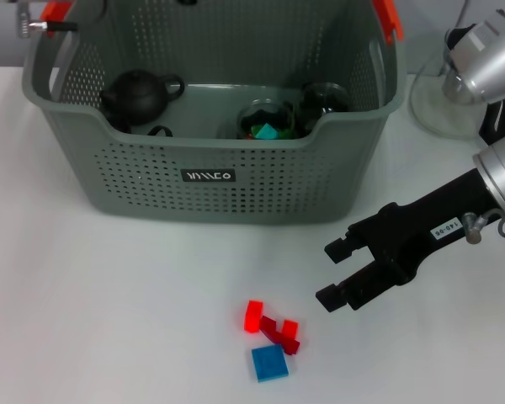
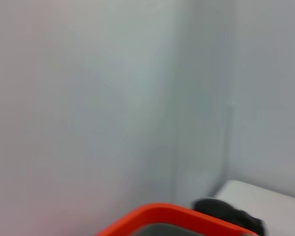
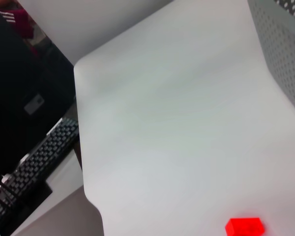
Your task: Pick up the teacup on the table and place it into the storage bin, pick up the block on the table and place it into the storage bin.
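White table: blocks beside open right hand.

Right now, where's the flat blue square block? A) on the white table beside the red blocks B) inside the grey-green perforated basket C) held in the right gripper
A: the flat blue square block lies on the white table, touching the red blocks; the right gripper hangs open and empty nearby.

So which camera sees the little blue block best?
The head view: the blue block lies whole on the table, beside the red blocks, below the open right gripper. The right wrist view catches only one red block; the left wrist view shows no blocks.
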Robot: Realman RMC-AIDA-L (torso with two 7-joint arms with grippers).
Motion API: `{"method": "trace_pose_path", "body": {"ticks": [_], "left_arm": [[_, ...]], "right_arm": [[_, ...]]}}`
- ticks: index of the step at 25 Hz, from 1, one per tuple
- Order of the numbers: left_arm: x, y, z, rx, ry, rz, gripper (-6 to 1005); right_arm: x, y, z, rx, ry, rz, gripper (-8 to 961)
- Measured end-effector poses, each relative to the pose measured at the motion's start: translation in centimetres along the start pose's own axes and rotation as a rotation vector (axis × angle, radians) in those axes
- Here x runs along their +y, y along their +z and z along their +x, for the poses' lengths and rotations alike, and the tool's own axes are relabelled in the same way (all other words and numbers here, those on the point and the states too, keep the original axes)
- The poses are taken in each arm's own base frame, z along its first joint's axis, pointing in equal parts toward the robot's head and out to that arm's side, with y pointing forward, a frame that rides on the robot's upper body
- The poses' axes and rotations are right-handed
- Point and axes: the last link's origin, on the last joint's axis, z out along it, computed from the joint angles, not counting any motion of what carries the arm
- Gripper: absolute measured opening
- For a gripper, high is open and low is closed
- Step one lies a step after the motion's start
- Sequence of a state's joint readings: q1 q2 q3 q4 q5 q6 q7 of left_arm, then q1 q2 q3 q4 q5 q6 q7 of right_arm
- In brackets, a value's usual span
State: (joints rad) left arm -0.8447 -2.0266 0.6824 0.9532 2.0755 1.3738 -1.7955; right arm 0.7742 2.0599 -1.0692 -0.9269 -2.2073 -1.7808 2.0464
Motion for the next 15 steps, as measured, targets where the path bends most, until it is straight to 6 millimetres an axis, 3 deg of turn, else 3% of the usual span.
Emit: {"method": "trace_pose_path", "body": {"ticks": [5,11,15], "left_arm": [[-1.9,2.2,-0.2,0.0,-0.1,0.118,454],[-1.9,3.5,-0.4,-0.036,-0.094,0.152,462],[-1.9,2.8,-0.3,-0.034,-0.095,0.157,652]], "right_arm": [[0.0,0.1,0.2,0.018,-0.004,0.002,939],[0.0,0.1,0.4,0.02,-0.014,-0.001,939],[0.0,0.1,0.4,0.021,-0.023,-0.002,939]]}}
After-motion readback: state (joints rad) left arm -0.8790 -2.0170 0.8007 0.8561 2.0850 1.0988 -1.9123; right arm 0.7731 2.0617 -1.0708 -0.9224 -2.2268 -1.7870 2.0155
